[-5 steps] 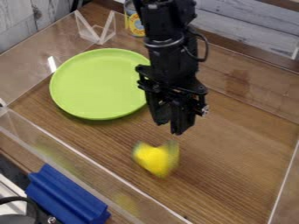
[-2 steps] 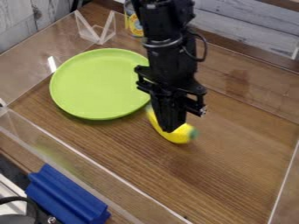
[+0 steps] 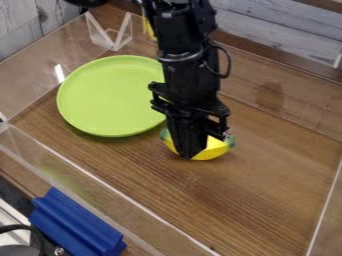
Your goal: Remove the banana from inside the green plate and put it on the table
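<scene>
The banana [image 3: 213, 148], small and yellow with a dark green tip, lies on the brown wooden table [image 3: 274, 175] just right of the green plate [image 3: 104, 95]. The plate holds nothing. My gripper [image 3: 191, 148] hangs straight down over the banana's middle, fingers drawn together and shut, their tips low near the tabletop. The black fingers hide the banana's middle, and I cannot tell whether they touch it. Its right end and a bit of its left end show beside the fingers.
Clear acrylic walls [image 3: 94, 185] run along the table's front and sides. A blue object [image 3: 74, 228] sits outside the front wall at the lower left. A clear plastic stand [image 3: 110, 35] is at the back behind the plate.
The fingers have stayed shut. The banana, a blurred yellow shape nearer the front a second ago, now lies at the fingertips. The gripper has dropped lower and shifted slightly left.
</scene>
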### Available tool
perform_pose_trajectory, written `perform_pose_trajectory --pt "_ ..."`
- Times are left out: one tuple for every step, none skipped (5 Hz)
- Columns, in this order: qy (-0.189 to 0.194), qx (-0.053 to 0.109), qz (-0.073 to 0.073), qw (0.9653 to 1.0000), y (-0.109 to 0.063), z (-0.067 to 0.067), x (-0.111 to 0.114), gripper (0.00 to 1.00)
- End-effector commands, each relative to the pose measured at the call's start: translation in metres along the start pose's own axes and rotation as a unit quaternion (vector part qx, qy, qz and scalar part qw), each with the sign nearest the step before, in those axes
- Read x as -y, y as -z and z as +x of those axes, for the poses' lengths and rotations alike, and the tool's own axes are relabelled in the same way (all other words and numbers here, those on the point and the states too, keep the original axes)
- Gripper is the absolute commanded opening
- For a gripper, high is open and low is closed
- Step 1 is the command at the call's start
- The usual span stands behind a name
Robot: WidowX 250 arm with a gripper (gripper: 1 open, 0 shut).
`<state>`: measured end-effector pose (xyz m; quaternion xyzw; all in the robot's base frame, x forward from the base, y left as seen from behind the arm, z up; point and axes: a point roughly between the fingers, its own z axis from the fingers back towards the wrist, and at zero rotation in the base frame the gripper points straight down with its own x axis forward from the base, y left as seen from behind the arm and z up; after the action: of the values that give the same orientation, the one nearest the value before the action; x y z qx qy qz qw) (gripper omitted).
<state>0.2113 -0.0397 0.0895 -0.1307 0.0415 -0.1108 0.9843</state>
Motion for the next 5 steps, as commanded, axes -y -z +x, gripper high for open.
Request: perform_pose_trajectory --pt "0.002 0.018 0.004 0.9998 -0.0084 -0.0012 0.0002 0.0" --pt "0.003 0.017 0.003 0.9999 -0.0074 -0.0043 0.0001 0.0" --pt "0.002 0.015 0.002 0.9999 -0.0065 -0.0071 -0.0004 0.0" --pt "0.0 0.014 0.001 0.9999 -0.0055 -0.0091 -0.0015 0.0" --pt "-0.004 0.013 -0.001 0.9999 -0.0044 -0.0106 -0.0024 0.0"
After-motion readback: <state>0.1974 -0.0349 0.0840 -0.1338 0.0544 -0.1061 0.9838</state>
